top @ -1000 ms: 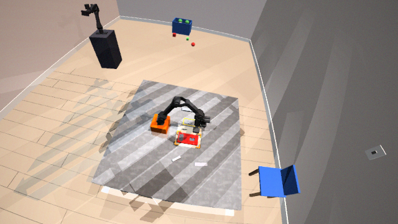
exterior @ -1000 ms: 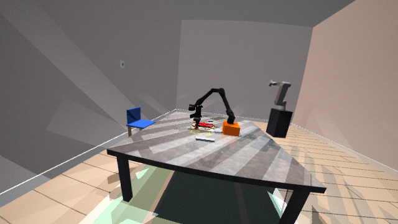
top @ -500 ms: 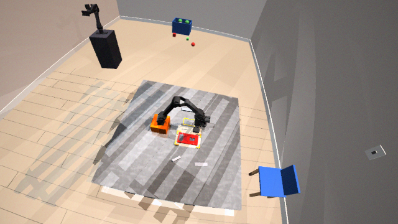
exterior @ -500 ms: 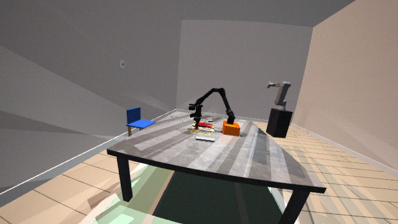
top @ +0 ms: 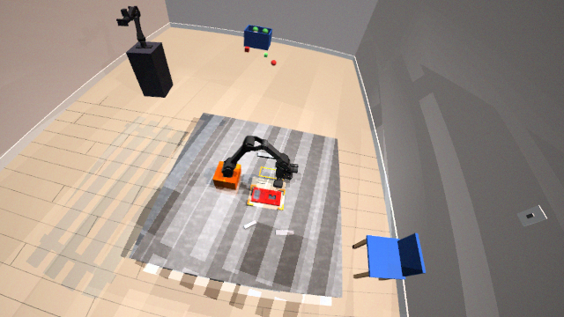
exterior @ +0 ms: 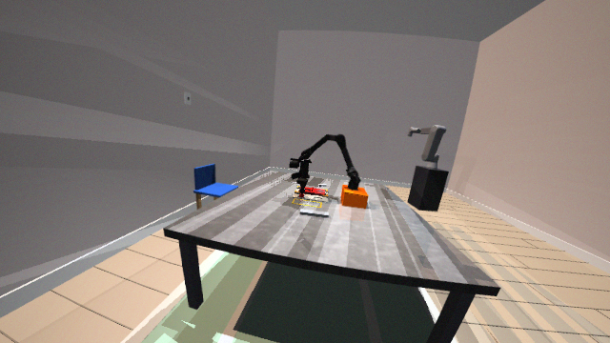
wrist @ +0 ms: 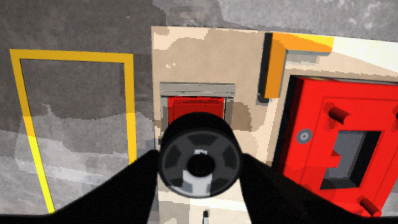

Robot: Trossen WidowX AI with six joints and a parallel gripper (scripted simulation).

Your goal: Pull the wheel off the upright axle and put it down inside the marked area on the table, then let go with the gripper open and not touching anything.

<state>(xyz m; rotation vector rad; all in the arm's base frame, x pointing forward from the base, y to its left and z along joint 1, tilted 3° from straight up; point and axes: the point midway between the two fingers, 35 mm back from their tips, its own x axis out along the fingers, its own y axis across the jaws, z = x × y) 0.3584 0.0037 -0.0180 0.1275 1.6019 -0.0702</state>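
In the wrist view my gripper [wrist: 199,159] is shut on the black wheel [wrist: 198,156], with one dark finger on each side of it. The wheel shows its grey spoked face and a dark centre hole. It hangs over the tan board [wrist: 200,55], just below a small red block in a grey bracket [wrist: 195,106]; the axle is hidden under the wheel. The yellow marked rectangle [wrist: 131,100] [top: 267,168] lies on the table left of the wheel. In the top and exterior views the gripper [top: 279,181] [exterior: 301,183] is low over the board's edge.
A red plate [wrist: 320,135] [top: 266,196] with a cutout sits on the board right of the wheel, with an orange corner bracket [wrist: 280,55] behind it. The arm's orange base [top: 227,177] [exterior: 355,196] stands beside the board. Two small pale bars [top: 249,224] [top: 284,232] lie on the table.
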